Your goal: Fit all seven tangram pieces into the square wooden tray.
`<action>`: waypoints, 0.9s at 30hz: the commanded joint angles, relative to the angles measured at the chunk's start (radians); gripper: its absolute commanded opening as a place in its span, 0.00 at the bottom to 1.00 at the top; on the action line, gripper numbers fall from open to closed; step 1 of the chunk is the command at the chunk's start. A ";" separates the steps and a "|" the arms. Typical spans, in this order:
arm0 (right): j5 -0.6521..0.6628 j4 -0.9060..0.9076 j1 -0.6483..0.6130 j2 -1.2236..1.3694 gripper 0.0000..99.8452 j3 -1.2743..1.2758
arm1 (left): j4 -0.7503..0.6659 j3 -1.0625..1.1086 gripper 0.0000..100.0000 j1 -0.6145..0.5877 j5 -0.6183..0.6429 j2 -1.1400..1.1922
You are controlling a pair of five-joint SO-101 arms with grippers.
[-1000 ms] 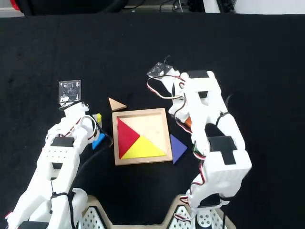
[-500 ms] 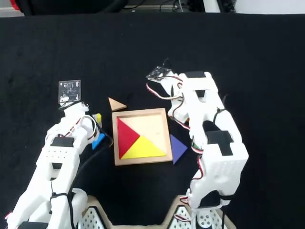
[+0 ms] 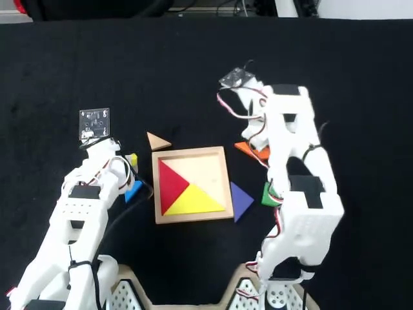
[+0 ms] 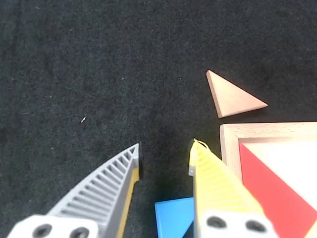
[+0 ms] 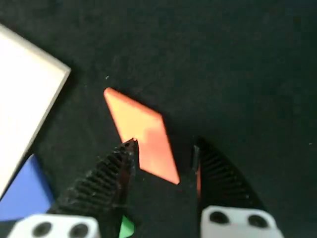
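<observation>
Both claws were released and gripped nothing. The right claw (image 5: 163, 148) hung low over the orange parallelogram (image 5: 141, 129), its ribbed black fingers (image 5: 106, 173) parted to either side of the end nearer the wrist; whether they touched the piece could not be told. The step in hand looked like picking up this parallelogram. The next move called for setting the jaws square across its slanted long edges and closing on a thin, flat tile with little height to pinch. The tile would then have to clear the raised rim and reach the bare pale part of the tray floor. The left claw (image 4: 166, 146), one ridged finger grey and one yellow, hovered over bare cloth, with a glossy blue piece (image 4: 173, 215) under it toward the palm. An unpainted wooden triangle (image 4: 233, 96) lay just beyond its tips, off the tray's corner. The square wooden tray (image 3: 191, 152), light-grained, sat between the arms and held a red triangle (image 3: 169, 184) and a yellow triangle (image 3: 193, 200), meeting edge to edge. An indigo triangle (image 3: 240, 200) lay just beside its right rim, and a green piece (image 3: 266, 194) was half hidden by the right arm. All rested on the desk (image 3: 335, 58), covered in matte black felt-like cloth. Two pieces were seated and five waited outside.
</observation>
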 commanded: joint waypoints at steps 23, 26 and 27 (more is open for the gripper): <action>-0.095 -0.097 -0.052 0.071 0.18 0.030 | -0.020 -0.008 0.17 0.005 0.002 -0.012; -0.095 -0.087 -0.051 0.070 0.18 0.027 | -0.020 -0.008 0.17 0.005 0.002 -0.012; -0.094 -0.075 -0.051 0.064 0.18 0.027 | -0.020 -0.008 0.17 0.005 0.002 -0.012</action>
